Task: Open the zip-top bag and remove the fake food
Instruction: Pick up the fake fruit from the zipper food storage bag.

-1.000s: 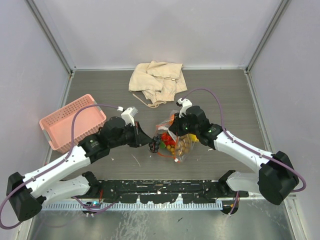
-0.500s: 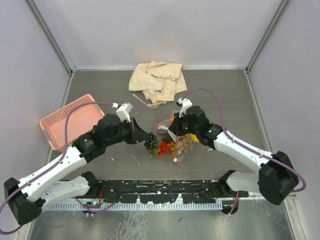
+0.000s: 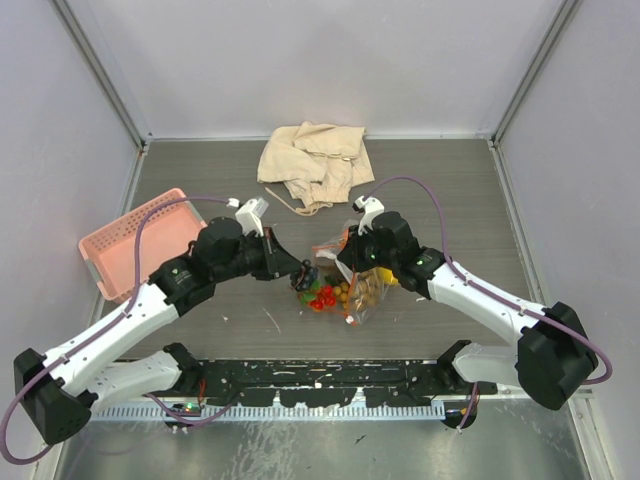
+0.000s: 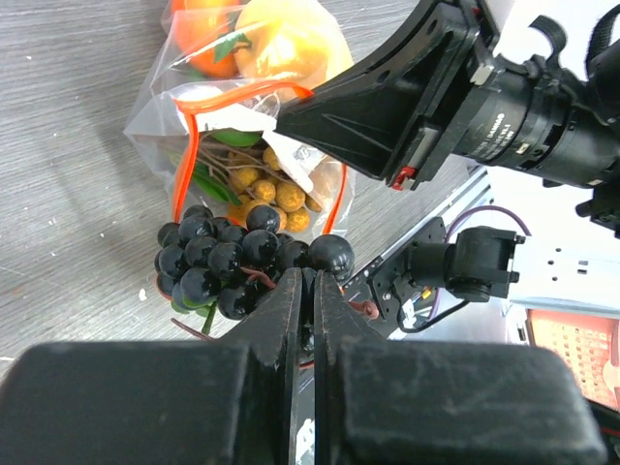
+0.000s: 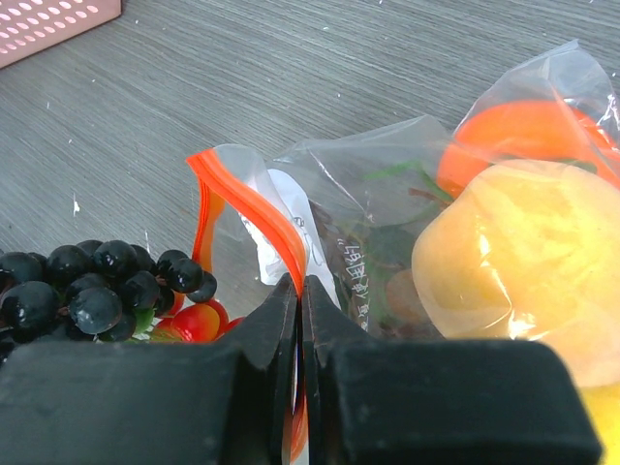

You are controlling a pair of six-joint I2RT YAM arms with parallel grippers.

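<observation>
Left gripper (image 3: 300, 278) is clenched on the stem end of the grapes (image 3: 306, 283). In its wrist view the two fingers (image 4: 286, 310) are pressed together, with the dark bunch (image 4: 218, 257) bunched against their tips at 10 o'clock. The grapes are outside the bag (image 3: 362, 290), just beside its mouth on the 9 o'clock side in the top view. Whether they rest on the table (image 3: 450, 190) or hang above it cannot be told.

Right gripper (image 3: 343, 262) is clamped shut on the rim of the bag, at the bag's 11 o'clock corner. In its own wrist view (image 5: 298, 286) the zip strip (image 5: 247, 203) runs down between the closed fingers. The clear plastic (image 5: 387, 184) spreads toward 2 o'clock.

The bag lies near the middle of the table, its mouth gaping toward 9 o'clock. In the left wrist view the zip strip (image 4: 232, 94) forms an open loop. Inside the loop are a tan berry cluster (image 4: 263, 189) with green leaves, and deeper in, an orange fruit (image 4: 194, 24) and a lemon (image 4: 286, 39). A few small red fruits (image 5: 199, 320) lie at the mouth, next to the grapes (image 5: 97, 286).

A beige cloth (image 3: 315, 160) is heaped at 12 o'clock of the bag, well apart. A pink basket (image 3: 140, 245) stands at 9 o'clock, near the table's left edge.
</observation>
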